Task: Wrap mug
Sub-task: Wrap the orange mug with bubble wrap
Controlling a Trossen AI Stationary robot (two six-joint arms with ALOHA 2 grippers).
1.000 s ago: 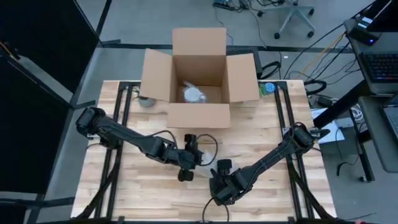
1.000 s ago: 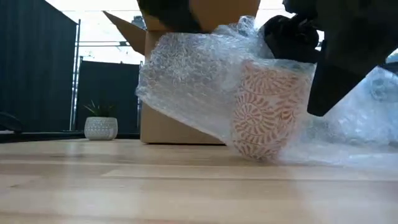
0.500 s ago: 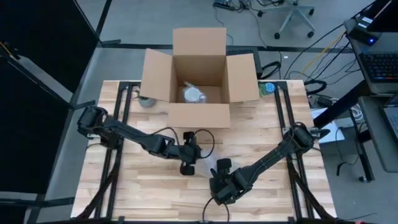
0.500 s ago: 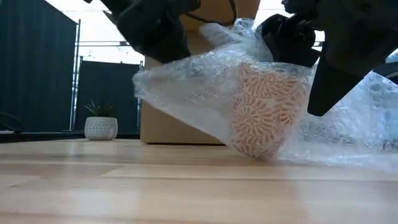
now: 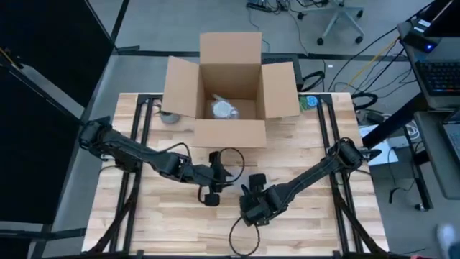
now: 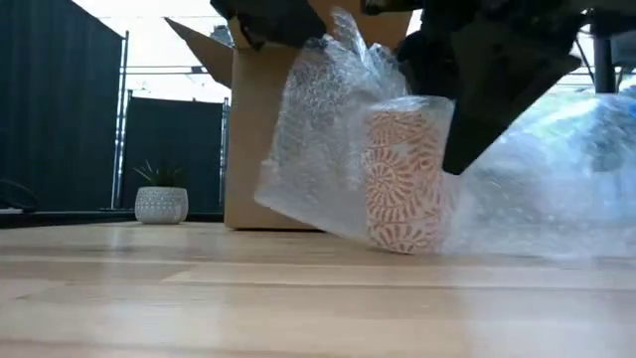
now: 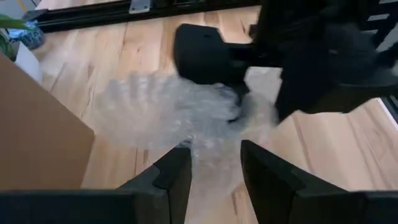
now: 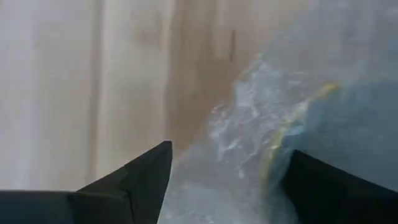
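In front of the open cardboard box (image 5: 230,97), on the near half of the wooden table (image 5: 316,165), a patterned mug (image 6: 402,179) stands upright with a sheet of bubble wrap (image 6: 323,129) drawn up around one side and trailing off on the other. The left gripper (image 7: 210,163) sits just before the box's front wall with its fingers parted, a fold of the clear film lying between them; whether they pinch it cannot be told. The right gripper (image 8: 227,180), a little farther from the box, holds its fingers spread wide around the mug's wrapped rim. The mug looks ceramic: stiff, moderately heavy and breakable, likely to skid inside the slick plastic. The wrap is light, limp and springy, and will probably fall open unless kept pinned. A sound hold would take the film by its loose edge while the other fingers brace the mug low on its body. A small planter (image 6: 161,204) stands beside the box, and another wrapped item (image 5: 224,109) lies inside it.
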